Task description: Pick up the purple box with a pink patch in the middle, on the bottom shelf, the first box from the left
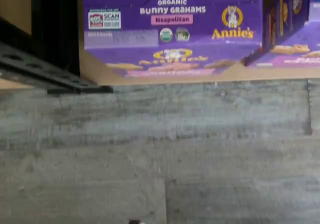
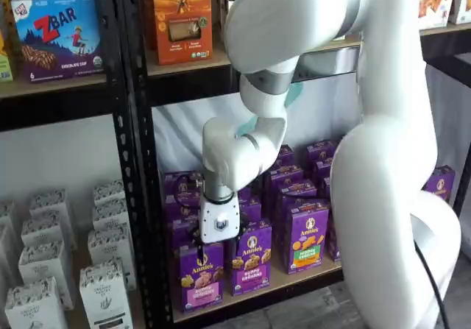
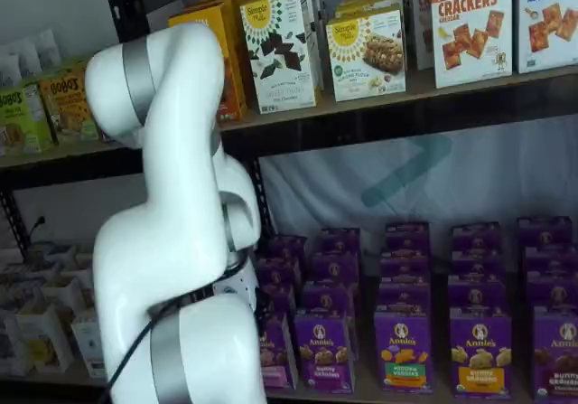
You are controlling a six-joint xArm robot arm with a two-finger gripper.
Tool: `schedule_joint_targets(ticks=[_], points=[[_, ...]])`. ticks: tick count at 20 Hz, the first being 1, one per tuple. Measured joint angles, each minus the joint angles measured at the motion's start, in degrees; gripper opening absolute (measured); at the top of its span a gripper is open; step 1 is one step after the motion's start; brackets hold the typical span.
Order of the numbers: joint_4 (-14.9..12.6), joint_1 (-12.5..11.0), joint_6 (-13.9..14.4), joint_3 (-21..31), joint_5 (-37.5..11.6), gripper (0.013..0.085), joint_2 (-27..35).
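Black rack, bottom shelf (image 2: 294,281): gripper (image 2: 218,242) hangs in front of the purple box (image 2: 202,276), fingers spread wide for grabbing.

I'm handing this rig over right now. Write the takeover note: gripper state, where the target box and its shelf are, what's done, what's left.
Gripper: its white body hangs in front of the front-row cartons in a shelf view; the fingers are hidden against the boxes and nothing appears to be held.
Purple box: upright at the left end of the front row on the bottom shelf, pink band across its lower front. The wrist view shows its top, marked Neapolitan.
Done: arm brought in front of the box.
Left: move over the box, lower, close on it, lift it out. The bunny grahams carton stands close beside it, so there is probably little room on that side.
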Motion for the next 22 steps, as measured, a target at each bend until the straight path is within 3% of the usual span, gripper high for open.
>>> schedule_joint_targets(ticks=[7, 14, 22], points=[[1.14, -1.81, -2.87, -5.71, 0.13, 0.085, 4.91], [-0.79, -4.54, -3.82, -8.17, -0.76, 0.085, 6.93], [1.43, -5.77, -7.21, -9.02, -1.73, 0.085, 7.76]])
